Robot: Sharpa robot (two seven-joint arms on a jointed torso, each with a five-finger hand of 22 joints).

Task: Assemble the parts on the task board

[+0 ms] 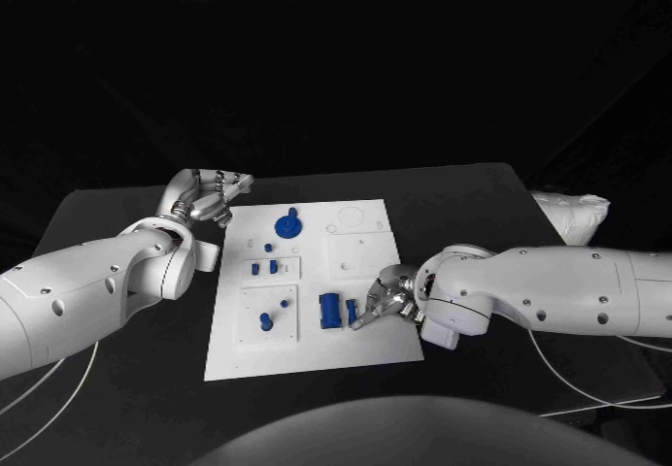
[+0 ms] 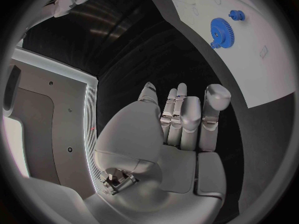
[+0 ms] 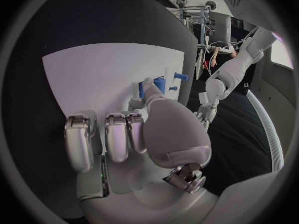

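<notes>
The white task board (image 1: 316, 345) lies mid-table. On it are a blue gear (image 1: 285, 225), small blue pieces (image 1: 263, 268) and a blue peg part (image 1: 268, 318). Two upright blue blocks (image 1: 330, 311) stand near its right edge. My right hand (image 1: 386, 301) hovers at that edge, fingertips against the nearer blue block (image 3: 156, 84); whether they grip it is hidden. The right hand (image 3: 134, 134) has its other fingers curled. My left hand (image 1: 210, 201) hangs off the board's far left corner. In its wrist view the left hand (image 2: 181, 124) has its fingers partly bent and holds nothing, with the gear (image 2: 219, 29) beyond.
A white bundle (image 1: 574, 216) lies at the table's far right corner. White cables (image 1: 617, 400) trail under my right arm. Black table (image 1: 126, 223) surrounds the board (image 2: 261, 64). My left arm (image 3: 230, 69) appears across the board in the right wrist view.
</notes>
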